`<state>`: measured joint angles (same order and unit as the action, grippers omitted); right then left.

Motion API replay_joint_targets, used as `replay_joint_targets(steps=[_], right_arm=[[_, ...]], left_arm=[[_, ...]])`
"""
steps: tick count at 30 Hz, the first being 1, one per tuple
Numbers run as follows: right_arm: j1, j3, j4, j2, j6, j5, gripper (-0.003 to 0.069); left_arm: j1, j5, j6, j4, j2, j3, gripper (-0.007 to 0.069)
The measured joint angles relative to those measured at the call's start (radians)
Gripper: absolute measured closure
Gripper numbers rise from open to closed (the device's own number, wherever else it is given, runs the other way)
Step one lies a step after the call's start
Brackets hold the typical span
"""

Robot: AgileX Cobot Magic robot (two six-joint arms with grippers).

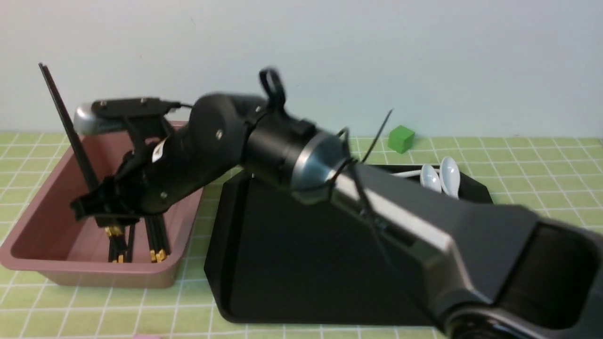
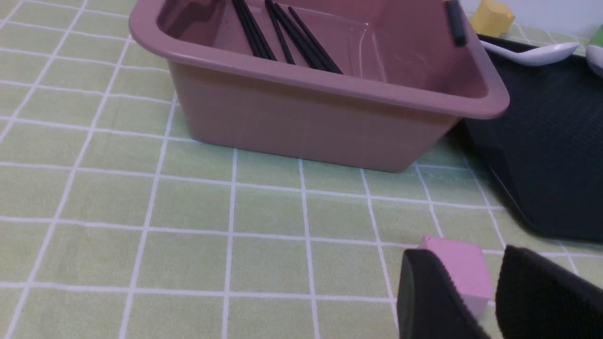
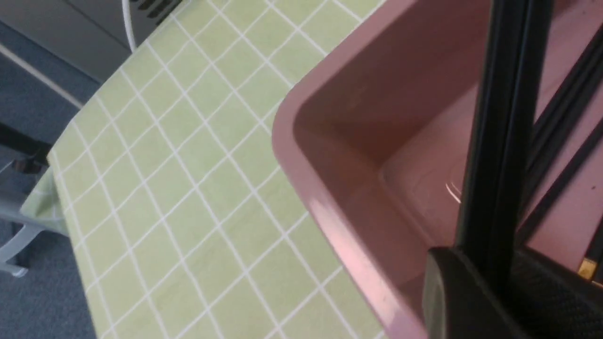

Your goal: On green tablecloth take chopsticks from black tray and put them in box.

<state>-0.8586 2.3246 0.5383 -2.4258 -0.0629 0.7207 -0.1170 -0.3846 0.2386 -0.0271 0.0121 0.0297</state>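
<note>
Currently the chopsticks [image 1: 59,103] slant steeply above the box [image 1: 94,275], thin tips toward eleven o'clock, pinched low down by the right gripper [image 1: 101,207]. Let go this upright, they may tip over the rim onto the green tablecloth [image 1: 518,155]. The black tray [image 1: 292,263], at the box's three o'clock, seems to hold only spoons [image 1: 443,176], though the arm hides part of it. The left gripper [image 2: 466,256] has its fingers spread.

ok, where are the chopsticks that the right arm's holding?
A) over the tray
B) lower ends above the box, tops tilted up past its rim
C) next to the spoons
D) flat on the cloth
B: the right jaws are above the box, clamped on chopsticks that slant up well above its rim.
</note>
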Motion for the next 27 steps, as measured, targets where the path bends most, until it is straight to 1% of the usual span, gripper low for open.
replay_joint_targets(steps=[3,7,9,11,13,17,19,20,23,27], right_arm=[[0.005,0.003,-0.021,-0.040,0.000,-0.022,0.0483],[0.021,0.003,-0.070,-0.061,0.039,-0.024,0.0409],[0.024,0.005,-0.091,-0.060,0.063,-0.019,0.0394],[0.025,0.009,-0.112,-0.055,0.080,0.004,0.0397],[0.029,0.018,-0.129,-0.049,0.085,0.046,0.0413],[0.032,0.085,-0.195,0.003,0.087,0.267,0.0519],[0.032,0.119,-0.231,0.030,0.086,0.346,0.0559],[0.032,0.157,-0.278,0.076,0.078,0.450,0.0605],[0.032,0.205,-0.346,0.172,0.075,0.515,0.0659],[0.032,0.222,-0.386,0.360,0.075,0.535,0.0672]], left_arm=[[0.000,0.000,0.000,0.000,0.000,0.000,0.0386],[0.000,0.000,0.000,0.000,0.000,0.000,0.0386],[0.000,0.000,0.000,0.000,0.000,0.000,0.0386],[0.000,0.000,0.000,0.000,0.000,0.000,0.0386],[0.000,0.000,0.000,0.000,0.000,0.000,0.0386],[0.000,0.000,0.000,0.000,0.000,0.000,0.0386],[0.000,0.000,0.000,0.000,0.000,0.000,0.0386],[0.000,0.000,0.000,0.000,0.000,0.000,0.0386],[0.000,0.001,0.000,-0.001,0.000,0.000,0.0386],[0.000,0.000,0.000,-0.001,0.000,0.000,0.0386]])
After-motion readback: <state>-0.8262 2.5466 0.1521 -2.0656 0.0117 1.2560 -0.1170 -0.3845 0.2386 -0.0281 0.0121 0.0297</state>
